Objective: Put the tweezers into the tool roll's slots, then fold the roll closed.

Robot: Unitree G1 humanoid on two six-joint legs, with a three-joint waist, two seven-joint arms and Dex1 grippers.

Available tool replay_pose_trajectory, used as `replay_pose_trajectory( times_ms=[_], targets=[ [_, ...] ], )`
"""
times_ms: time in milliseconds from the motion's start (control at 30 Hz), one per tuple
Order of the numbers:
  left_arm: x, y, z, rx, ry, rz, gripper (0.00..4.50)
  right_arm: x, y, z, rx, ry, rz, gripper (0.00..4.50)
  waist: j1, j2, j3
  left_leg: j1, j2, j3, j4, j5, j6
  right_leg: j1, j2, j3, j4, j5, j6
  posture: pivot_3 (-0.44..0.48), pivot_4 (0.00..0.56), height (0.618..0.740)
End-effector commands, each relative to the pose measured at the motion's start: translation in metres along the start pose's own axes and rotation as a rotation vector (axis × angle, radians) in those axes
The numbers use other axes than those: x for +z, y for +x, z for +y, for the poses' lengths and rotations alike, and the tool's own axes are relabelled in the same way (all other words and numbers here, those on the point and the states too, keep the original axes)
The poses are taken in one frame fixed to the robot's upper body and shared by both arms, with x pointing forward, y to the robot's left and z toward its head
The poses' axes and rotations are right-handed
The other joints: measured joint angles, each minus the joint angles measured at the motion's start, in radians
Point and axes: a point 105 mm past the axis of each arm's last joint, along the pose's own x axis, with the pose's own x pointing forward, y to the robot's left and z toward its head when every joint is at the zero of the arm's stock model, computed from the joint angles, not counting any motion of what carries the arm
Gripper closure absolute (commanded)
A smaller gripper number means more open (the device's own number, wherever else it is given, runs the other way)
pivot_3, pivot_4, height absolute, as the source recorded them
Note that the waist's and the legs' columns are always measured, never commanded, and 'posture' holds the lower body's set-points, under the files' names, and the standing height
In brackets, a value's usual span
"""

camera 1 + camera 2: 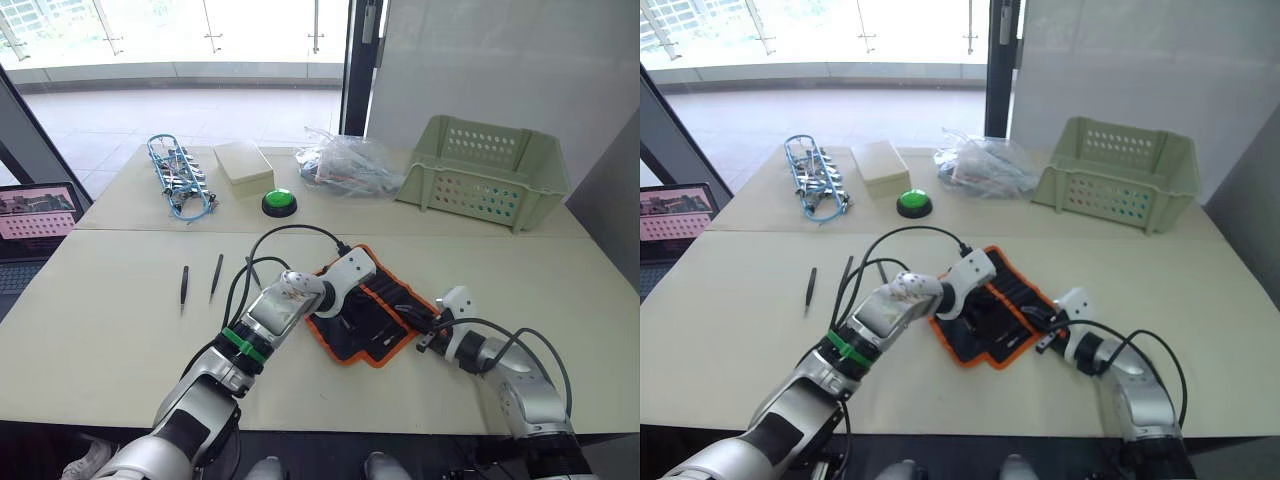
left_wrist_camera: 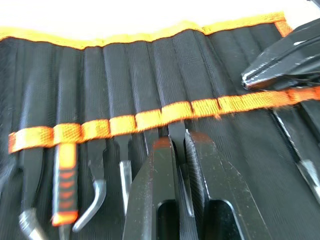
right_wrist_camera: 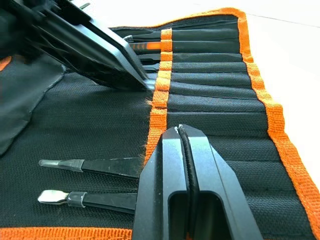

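Observation:
The tool roll (image 1: 382, 318) lies open on the table, black with orange edging, its slots (image 2: 125, 75) running under an orange band. My left gripper (image 2: 178, 142) rests on the roll's inner face, shut on a slim black tweezer whose tip sits at a slot mouth. My right gripper (image 3: 178, 131) is shut, its tips pressed on the orange band at the roll's right side (image 1: 420, 332). Three more tweezers (image 1: 184, 285) (image 1: 216, 273) lie loose on the table to the left of the roll. Several tools sit in neighbouring slots (image 2: 62, 185).
A pale green basket (image 1: 485, 165) stands at the back right. A clear plastic bag (image 1: 345, 160), a green button (image 1: 279, 202), a beige box (image 1: 243, 163) and a blue-wire clip bundle (image 1: 178, 180) line the far side. A laptop (image 1: 35, 215) sits off the left edge.

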Motion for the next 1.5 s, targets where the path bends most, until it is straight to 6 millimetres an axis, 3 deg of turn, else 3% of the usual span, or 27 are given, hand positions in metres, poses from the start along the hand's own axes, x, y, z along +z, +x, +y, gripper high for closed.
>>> replay_pose_trajectory(
  times_ms=[33,267,300,500,667,833,967,1067,1267,1367,1500],
  targets=[
    [0.004,0.006,0.004,0.02,0.058,-0.009,4.42,-0.007,0.002,0.01,0.032,0.014,0.02,4.5,0.001,0.0,0.0,0.0,0.0,0.0,0.0,0.0,0.0,0.001,0.0,0.0,0.0,0.0,0.0,0.0,0.15,0.74],
    [0.004,0.001,0.012,0.039,0.041,-0.031,4.42,-0.01,0.0,0.008,0.029,0.015,0.024,4.5,0.003,0.0,0.0,0.001,0.0,0.0,0.002,0.0,0.0,0.003,0.0,0.0,0.0,0.0,0.001,0.0,0.15,0.74],
    [0.004,0.0,0.013,0.039,0.041,-0.03,3.64,-0.01,0.0,0.008,0.029,0.015,0.024,4.5,0.003,0.0,0.0,0.001,-0.001,0.0,0.002,0.0,0.0,0.003,0.0,0.0,0.0,0.0,0.001,0.0,0.15,0.74],
    [0.016,-0.031,0.022,0.039,0.007,-0.07,1.73,-0.013,0.001,0.008,0.032,0.013,0.029,4.5,-0.011,0.001,0.0,0.001,0.0,0.0,0.002,0.0,0.0,0.001,0.0,0.0,0.002,0.0,0.001,0.0,0.15,0.74],
    [0.03,-0.082,0.05,0.11,-0.168,-0.2,0.03,-0.018,0.002,0.007,0.044,-0.005,0.056,4.5,-0.015,0.001,0.0,0.0,0.0,-0.001,0.002,0.0,0.0,0.001,0.0,0.0,0.002,0.0,0.001,0.0,0.15,0.74],
    [0.02,-0.131,0.083,0.277,-0.238,-0.289,0.01,-0.019,0.005,0.006,0.05,-0.009,0.055,4.5,-0.024,0.001,0.0,0.001,0.0,-0.001,0.001,0.0,0.0,0.001,0.0,0.0,0.002,0.0,0.001,0.0,0.15,0.74],
    [-0.012,-0.171,0.096,0.394,-0.339,-0.302,0.01,-0.02,0.005,0.005,0.057,-0.014,0.059,4.5,-0.026,0.001,0.0,0.001,0.001,-0.001,0.001,0.0,0.0,0.001,0.0,0.0,0.002,0.0,0.001,0.0,0.15,0.74],
    [-0.025,-0.199,0.094,0.471,-0.302,-0.383,0.01,-0.022,0.006,0.005,0.071,-0.015,0.066,4.5,-0.025,0.001,0.0,0.001,0.001,-0.001,0.001,0.0,0.0,0.0,0.0,0.0,0.002,0.0,0.0,0.0,0.15,0.74],
    [-0.07,-0.247,0.087,0.696,-0.133,-0.378,0.01,-0.025,0.006,0.006,0.091,-0.014,0.072,4.5,-0.021,0.001,0.0,0.002,0.001,-0.001,0.001,0.0,0.0,0.001,0.0,0.0,0.001,0.0,0.0,0.0,0.15,0.74],
    [-0.098,-0.266,0.085,0.798,-0.198,-0.406,0.01,-0.026,0.006,0.007,0.1,-0.013,0.076,4.5,-0.018,0.0,-0.001,0.002,0.001,-0.001,0.001,0.0,0.0,0.002,0.0,0.0,0.001,0.0,0.0,0.0,0.15,0.74],
    [-0.138,-0.279,0.062,0.856,-0.328,-0.436,0.01,-0.028,0.009,0.005,0.112,-0.012,0.085,4.5,-0.021,0.0,-0.001,0.003,0.001,0.0,0.001,-0.001,0.0,0.002,0.0,0.0,0.0,0.0,0.0,0.0,0.15,0.74]
  ],
)
